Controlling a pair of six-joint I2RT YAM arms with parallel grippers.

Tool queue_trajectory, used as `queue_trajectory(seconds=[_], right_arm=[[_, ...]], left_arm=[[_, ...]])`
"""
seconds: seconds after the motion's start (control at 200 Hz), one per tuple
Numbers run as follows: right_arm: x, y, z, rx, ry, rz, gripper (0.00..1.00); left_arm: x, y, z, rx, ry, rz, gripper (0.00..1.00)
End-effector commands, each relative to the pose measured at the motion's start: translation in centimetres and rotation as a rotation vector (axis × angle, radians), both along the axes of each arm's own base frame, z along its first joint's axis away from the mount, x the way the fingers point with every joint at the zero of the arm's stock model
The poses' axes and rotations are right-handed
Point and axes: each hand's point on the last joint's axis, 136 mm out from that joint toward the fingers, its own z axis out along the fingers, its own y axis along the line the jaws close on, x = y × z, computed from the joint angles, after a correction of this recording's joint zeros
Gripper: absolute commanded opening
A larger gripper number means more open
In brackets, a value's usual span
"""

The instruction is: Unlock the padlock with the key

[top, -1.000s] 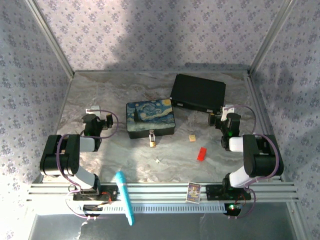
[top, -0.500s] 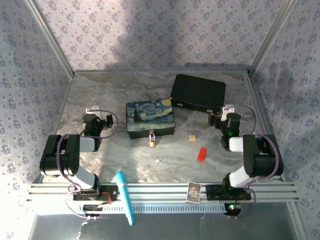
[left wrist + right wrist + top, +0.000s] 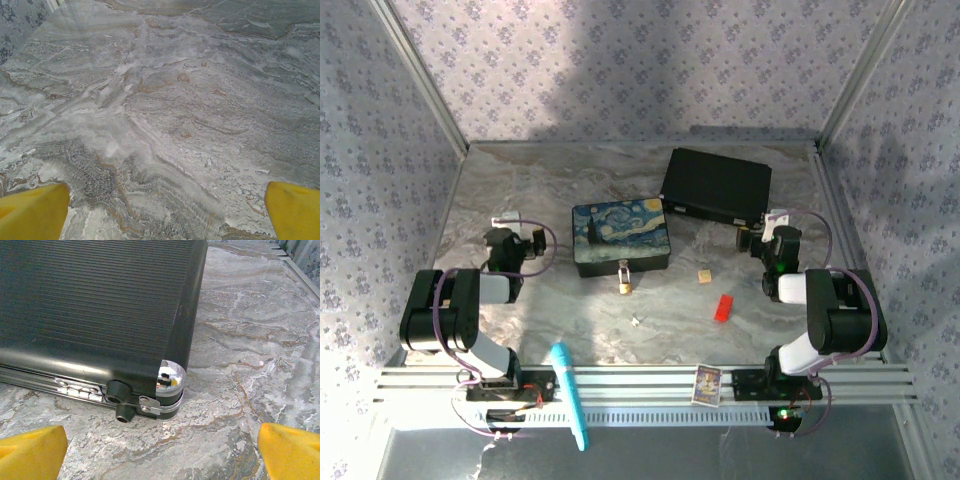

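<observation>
Fingers (image 3: pixel 32 212) of the left gripper (image 3: pixel 162 215) are standing wide apart, their yellow rubbery tips sitting at the two lower corners of the left wrist view, and they are gripping nothing; between them the table (image 3: pixel 165 115) is showing bare grey marble-patterned sheet with rusty veins. The right gripper (image 3: pixel 160 452) is likewise spread fully, its yellow pads (image 3: pixel 292 450) sitting at the two lower corners of its view and clasping nothing, and it is facing the near right corner of a black ribbed case (image 3: pixel 95 305), which is lying flat at the far right of the table and showing a chrome corner cap, a metal hinge strip and round black feet. From above, both arms are resting folded low at the left and right sides of the table, well apart from the task's things. The padlock (image 3: pixel 624 280), small and brass-gold with a thin silver shackle, is hanging against the near face of a rectangular painted box (image 3: pixel 619 236) covered in a swirling blue and yellow night-sky print, near the table's middle. The key (image 3: pixel 636 321) is lying on the marble as a tiny pale speck, nearer than the padlock and slightly to its right. A tan cube (image 3: pixel 704 276) and a red block (image 3: pixel 723 308) are sitting to the right of the padlock, and a teal pen (image 3: pixel 570 392) is lying across the near rail.
</observation>
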Motion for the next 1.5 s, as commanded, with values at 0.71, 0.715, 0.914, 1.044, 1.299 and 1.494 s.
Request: queue_trajectory(seconds=[0.71, 0.715, 0.914, 1.044, 1.299, 1.494], right_arm=[[-2.1, 1.8, 10.5, 0.08, -0.067, 0.053, 0.99], [-2.2, 1.8, 10.7, 0.084, -0.067, 0.054, 0.99], [-5.2, 2.6, 12.7, 0.336, 0.05, 0.009, 0.99], [-6.8, 6.8, 12.8, 0.444, 0.136, 0.197, 0.99], [-10.3, 12.7, 10.2, 0.454, 0.293, 0.255, 0.98], [-13.7, 18.0, 6.8, 0.367, 0.429, 0.3, 0.91]], left_arm=[[-2.8, -0.2, 9.4, -0.298, -0.106, 0.111, 1.0], [-2.9, -0.2, 9.5, -0.31, -0.105, 0.116, 1.0], [-5.5, -2.1, 11.3, -0.704, -0.016, 0.204, 1.0], [-6.8, -5.9, 11.7, -0.865, 0.055, 0.053, 1.0], [-10.5, -10.5, 9.9, -0.811, 0.286, -0.055, 1.0], [-13.6, -16.2, 8.8, -0.773, 0.442, -0.244, 1.0]])
